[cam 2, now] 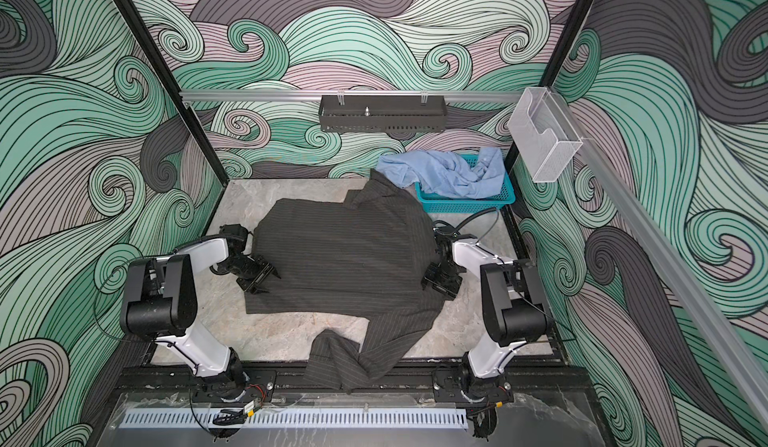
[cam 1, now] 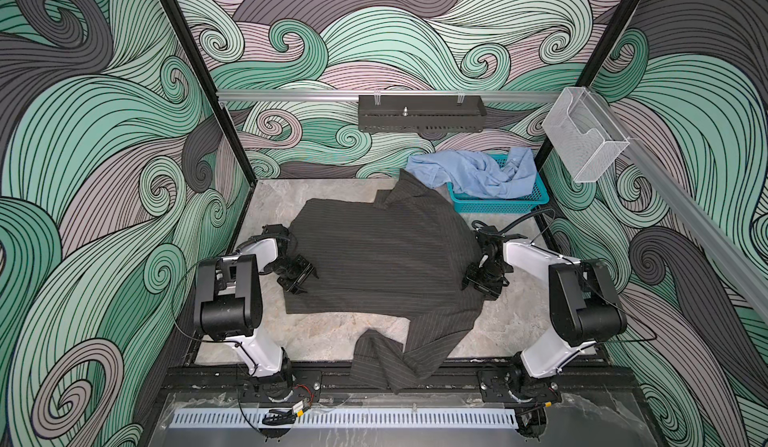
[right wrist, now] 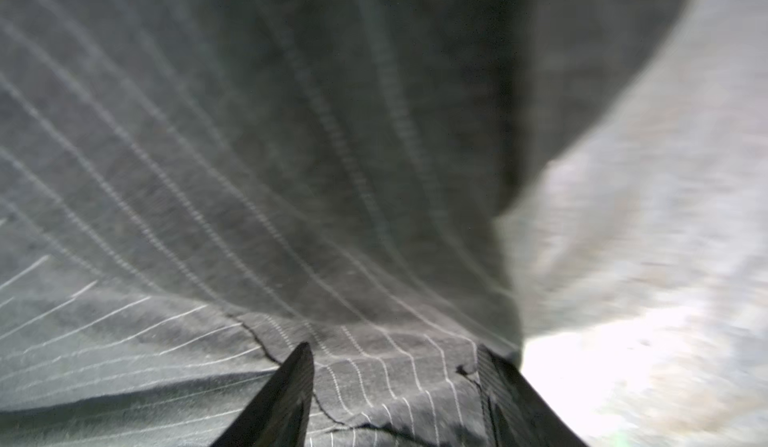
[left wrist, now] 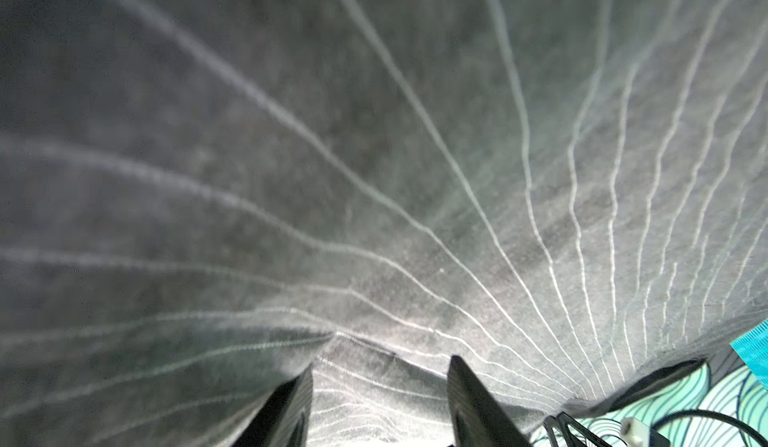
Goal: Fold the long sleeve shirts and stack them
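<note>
At centre left, the left gripper [cam 1: 304, 282] is seen partly open on the edge of the charcoal pinstriped shirt [cam 1: 382, 253], which is spread over the marble table [cam 1: 332, 334]. At centre right, the right gripper [cam 1: 472, 285] is likewise parted on its cloth. The light blue shirt [cam 1: 478, 176] is heaped in the teal basket [cam 1: 498, 206], upper right.

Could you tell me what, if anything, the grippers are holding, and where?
Apparently nothing yet: left gripper and right gripper each sit at a side edge of the dark pinstriped shirt, jaws apart, cloth between them.
</note>
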